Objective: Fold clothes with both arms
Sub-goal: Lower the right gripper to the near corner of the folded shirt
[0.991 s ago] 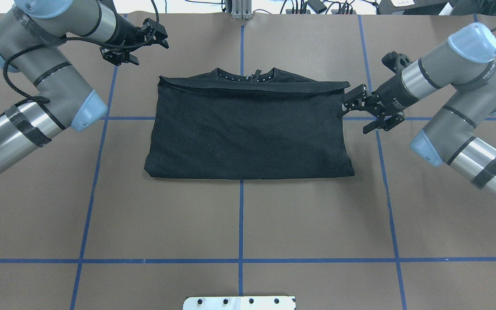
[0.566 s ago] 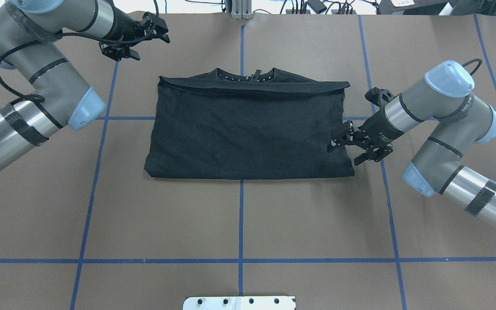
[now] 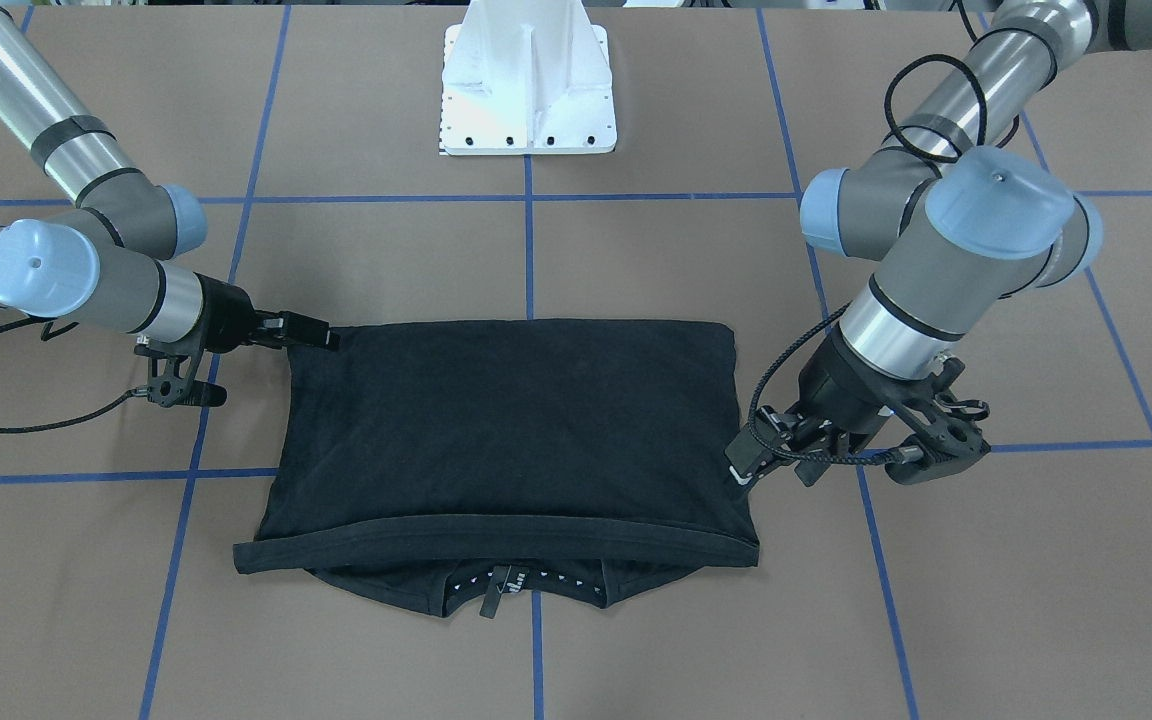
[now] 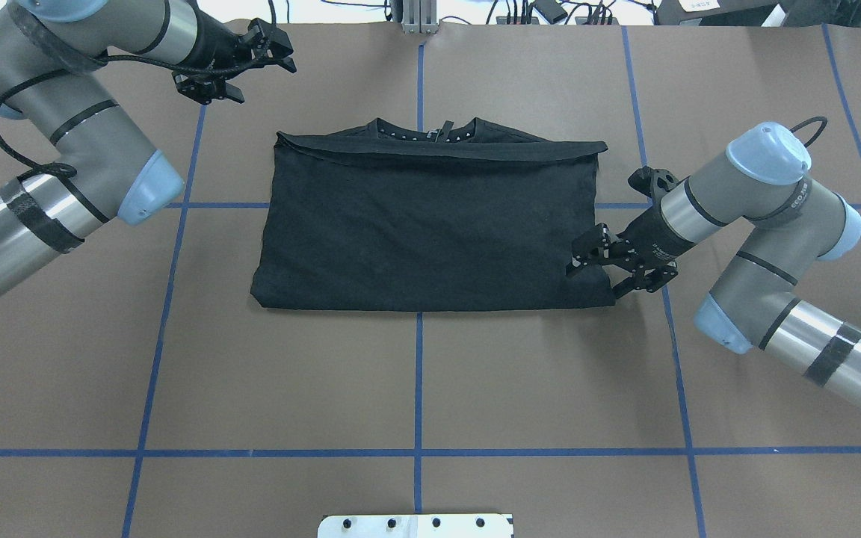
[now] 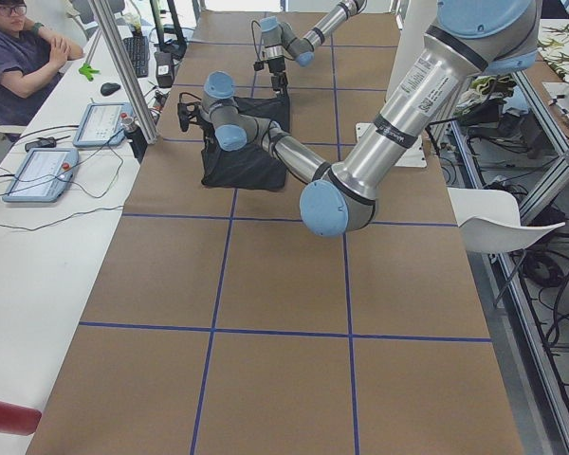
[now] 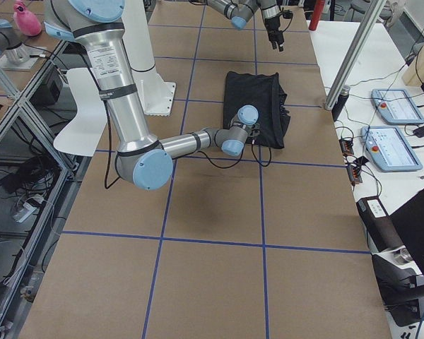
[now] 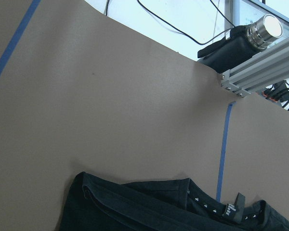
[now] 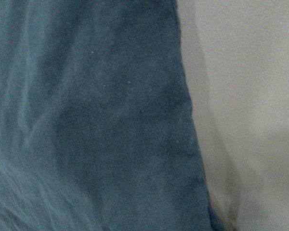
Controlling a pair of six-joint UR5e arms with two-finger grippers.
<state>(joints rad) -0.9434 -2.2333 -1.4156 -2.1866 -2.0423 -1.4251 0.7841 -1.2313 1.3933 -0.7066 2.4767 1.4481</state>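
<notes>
The clothes are one black T-shirt (image 4: 430, 224), folded in half and lying flat, plain side up, with its collar (image 4: 430, 131) on the far side. My right gripper (image 4: 593, 278) is open and low at the shirt's near right corner (image 3: 321, 338). One finger is over the cloth and the other is just off its edge. The right wrist view is filled with the cloth edge (image 8: 86, 120) on the table. My left gripper (image 4: 262, 78) hangs open, raised, beyond the shirt's far left corner and apart from it. The left wrist view looks down on the collar (image 7: 231, 211).
The white pedestal base (image 3: 526, 90) stands at the robot's side of the table. An aluminium post (image 4: 419, 15) rises at the far edge. Blue tape lines grid the brown table (image 4: 288, 373). A person (image 5: 19, 57) sits at a bench with control pendants (image 6: 392, 106).
My right gripper has slid along the shirt's right edge from near the collar end down to the near corner, staying open. The left gripper has shifted slightly toward the far edge.
</notes>
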